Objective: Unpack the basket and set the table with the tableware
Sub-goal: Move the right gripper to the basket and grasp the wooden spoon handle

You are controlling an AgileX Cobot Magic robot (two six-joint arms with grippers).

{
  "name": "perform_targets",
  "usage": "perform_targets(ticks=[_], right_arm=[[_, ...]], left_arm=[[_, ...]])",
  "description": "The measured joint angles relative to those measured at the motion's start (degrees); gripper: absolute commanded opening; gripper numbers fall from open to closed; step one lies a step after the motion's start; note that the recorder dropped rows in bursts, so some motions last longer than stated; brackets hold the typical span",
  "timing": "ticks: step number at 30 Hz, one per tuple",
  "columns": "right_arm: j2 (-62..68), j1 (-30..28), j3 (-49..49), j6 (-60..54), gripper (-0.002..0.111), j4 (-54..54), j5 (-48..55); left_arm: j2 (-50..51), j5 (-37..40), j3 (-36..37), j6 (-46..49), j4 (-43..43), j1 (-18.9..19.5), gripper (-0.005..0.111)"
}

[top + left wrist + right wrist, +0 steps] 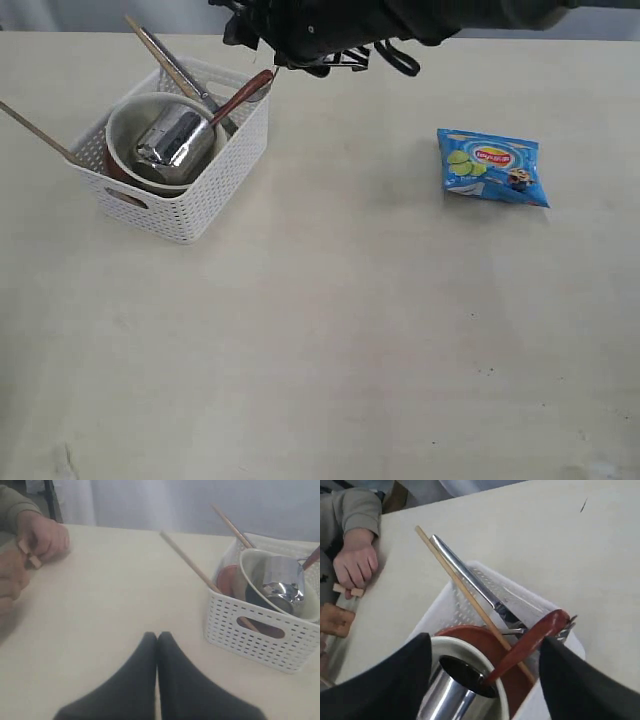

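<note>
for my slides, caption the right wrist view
Open right claw flanks the wooden spoon inside the packed white basket.

One basket (190, 205), one bowl (120, 118), one cup (178, 140), two chopsticks (35, 130), one spoon (245, 92), one packet (493, 166).

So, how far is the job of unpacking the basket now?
Done: nothing yet; the bowl, cup, spoon and knife all sit in the basket. In hand: the right gripper hangs open over the spoon; the left gripper is shut and empty. Left: every piece must go onto the table.
</note>
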Motion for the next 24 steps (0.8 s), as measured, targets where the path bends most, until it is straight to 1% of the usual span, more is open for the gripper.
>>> perform_targets(ticks=[4,10,24], right_arm=[[1.0,0.7,0.0,0.1,0.06,6.0,-1.2],[2.3,1.7,-0.1,0.2,0.06,12.2,-1.4],[4.5,2.3,-0.1,1.2,0.06,14.7,-1.5]], left_arm=[[0.0,0.0,0.0,0.0,0.0,0.0,0.0],[0.0,0.0,0.0,0.0,0.0,0.0,0.0],[0.0,0.0,0.0,0.0,0.0,0.0,0.0]])
